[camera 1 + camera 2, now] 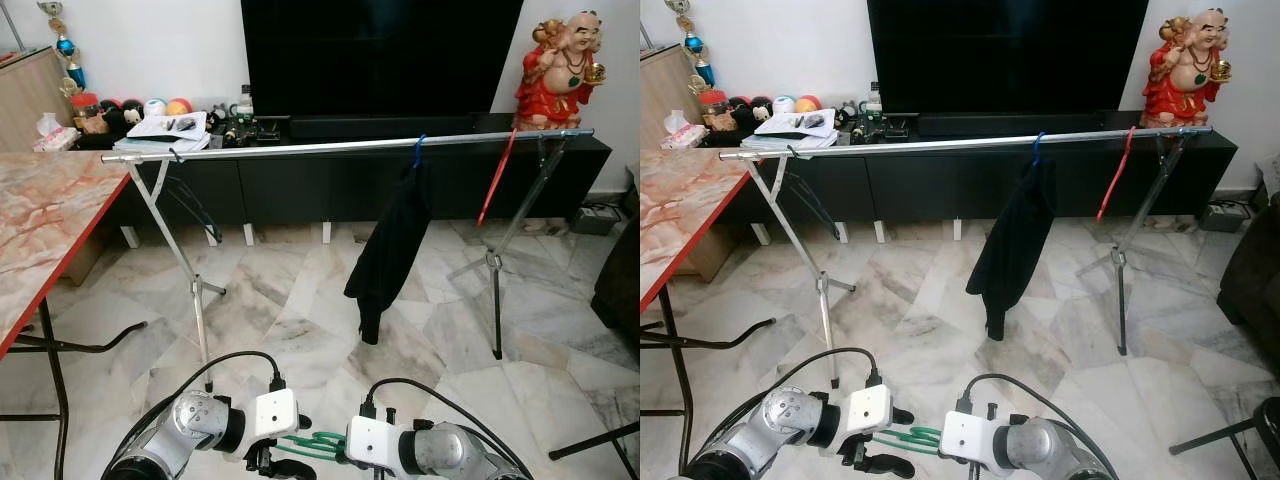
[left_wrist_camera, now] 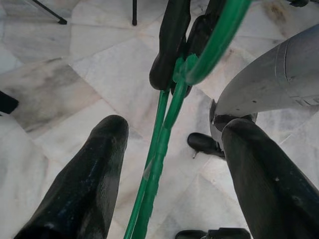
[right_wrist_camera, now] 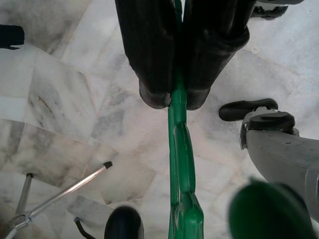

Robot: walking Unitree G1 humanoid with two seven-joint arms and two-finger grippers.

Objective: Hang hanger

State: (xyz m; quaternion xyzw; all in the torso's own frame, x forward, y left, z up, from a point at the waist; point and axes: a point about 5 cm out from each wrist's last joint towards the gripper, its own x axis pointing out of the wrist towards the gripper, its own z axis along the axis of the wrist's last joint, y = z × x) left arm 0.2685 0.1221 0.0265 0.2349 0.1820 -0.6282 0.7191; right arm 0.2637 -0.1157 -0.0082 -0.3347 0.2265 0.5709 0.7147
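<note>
Ahead of you stands the long silver clothes rail (image 1: 340, 147) on its two folding tripod legs, running across the room in front of the black TV cabinet (image 1: 400, 170). On it already hang a black garment on a blue hanger (image 1: 388, 250) near the middle and a bare red hanger (image 1: 496, 178) toward your right end. The marble-patterned table with the red edge (image 1: 40, 230) sits at your left.

Low down, between the two arms, is the green plastic hanger (image 1: 908, 437) you have to place — well short of the rail and well below it. Your right gripper (image 3: 173, 99) is pinched shut on one of its thin green bars. Your left gripper (image 2: 167, 164) has its fingers spread wide, with the hanger's bars running between them but, as far as can be seen, untouched.

To do this step well, I'd judge you should keep the right pinch firm and work out where the hook is — it is not clearly visible. Aim for the bare stretch of rail left of the black garment, bring the hook above the rail, then lower it on. Keep the left fingers clear of the bars so they don't snag.
</note>
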